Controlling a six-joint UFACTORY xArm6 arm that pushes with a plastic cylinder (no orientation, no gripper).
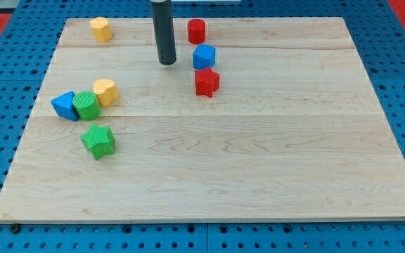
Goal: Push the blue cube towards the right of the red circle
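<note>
Sitting far on the pale wooden board (259,176), the blue cube (204,56) lies just near-right of the red circular block (196,31), touching the red star block (207,81) nearer. My tip (166,62), bare and holding nothing, stands left of the cube, apart.

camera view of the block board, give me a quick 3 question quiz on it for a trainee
1. True or false: my tip touches the blue cube.
2. Which block lies nearest the blue cube on its bottom side? A) green star B) red star C) yellow block
3. Fill in: the red circle lies towards the view's ____ from the blue cube.

Key
1. False: my tip stands apart, on the cube's left.
2. B: the red star sits just below it; the green star is far off at the view's left.
3. Top.
</note>
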